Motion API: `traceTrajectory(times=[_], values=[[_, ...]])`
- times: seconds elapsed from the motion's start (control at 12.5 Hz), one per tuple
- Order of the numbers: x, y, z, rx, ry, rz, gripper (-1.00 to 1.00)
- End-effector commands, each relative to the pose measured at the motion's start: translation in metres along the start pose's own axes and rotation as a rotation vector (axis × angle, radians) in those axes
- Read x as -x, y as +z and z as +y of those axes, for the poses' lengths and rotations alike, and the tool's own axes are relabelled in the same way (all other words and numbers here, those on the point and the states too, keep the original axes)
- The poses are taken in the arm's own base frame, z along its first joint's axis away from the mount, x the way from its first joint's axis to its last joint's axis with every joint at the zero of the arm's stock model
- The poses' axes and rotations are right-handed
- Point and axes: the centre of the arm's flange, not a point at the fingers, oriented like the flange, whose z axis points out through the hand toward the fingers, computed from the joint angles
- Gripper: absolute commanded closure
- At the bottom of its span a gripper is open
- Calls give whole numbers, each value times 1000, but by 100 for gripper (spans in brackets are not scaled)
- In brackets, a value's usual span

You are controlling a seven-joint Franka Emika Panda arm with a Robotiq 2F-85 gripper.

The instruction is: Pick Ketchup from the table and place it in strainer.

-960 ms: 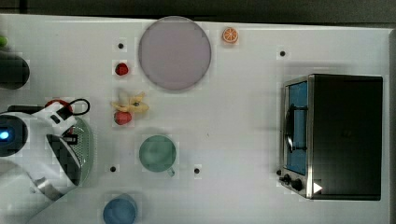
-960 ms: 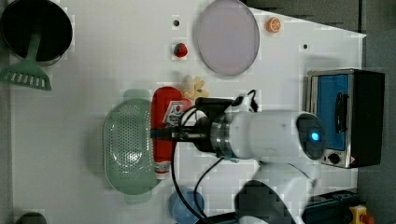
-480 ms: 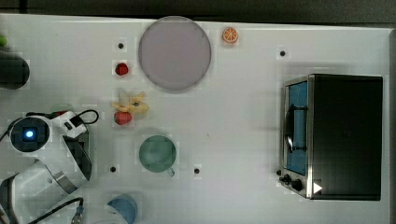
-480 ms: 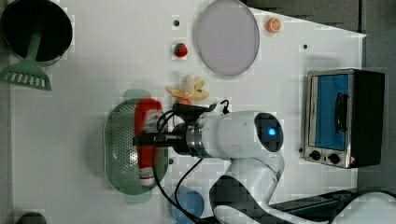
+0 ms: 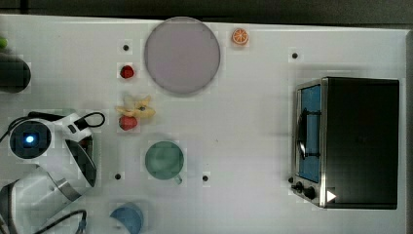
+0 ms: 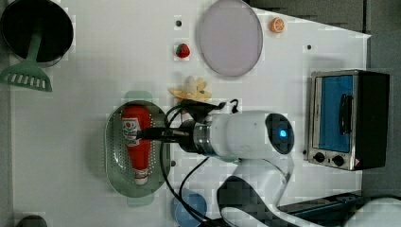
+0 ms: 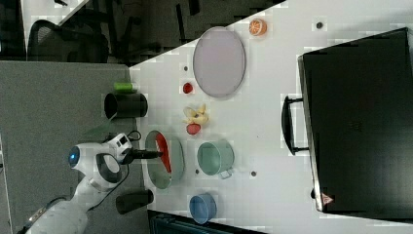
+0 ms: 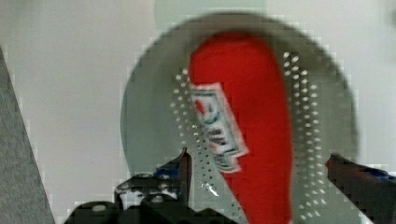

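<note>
The pincer (image 8: 257, 177) is open in the wrist view, its two dark fingers (image 8: 184, 168) spread on either side of the Ketchup (image 8: 254, 126), which lies red and labelled on the perforated floor of the strainer (image 8: 149, 116).

In the top view, the white arm (image 5: 46, 146) covers the lower left of the frame. A green cup (image 5: 164, 160) sits empty at centre and a blue cup (image 5: 126, 218) sits at the lower edge.

In the left view, the Ketchup lies lengthwise inside the strainer at lower left of centre. The arm reaches in from the right of the frame, above the desk (image 6: 94, 61).

In the right view, the bottle lies in the strainer at lower left, with the pincer just beside the basket's rim.
</note>
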Motion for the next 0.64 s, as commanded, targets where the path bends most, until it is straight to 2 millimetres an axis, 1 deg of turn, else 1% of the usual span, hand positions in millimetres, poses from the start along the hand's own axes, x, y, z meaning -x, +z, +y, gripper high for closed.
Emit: traceTrajectory(times=[0.08,0.24,0.4,0.64], values=[[-15,-94,-5,0,120,135,-100],[-30,-146,17,57,174,168,-100],[-53,-202,47,88,256,209,-100],[-90,-286,115,122,422,227,-100]])
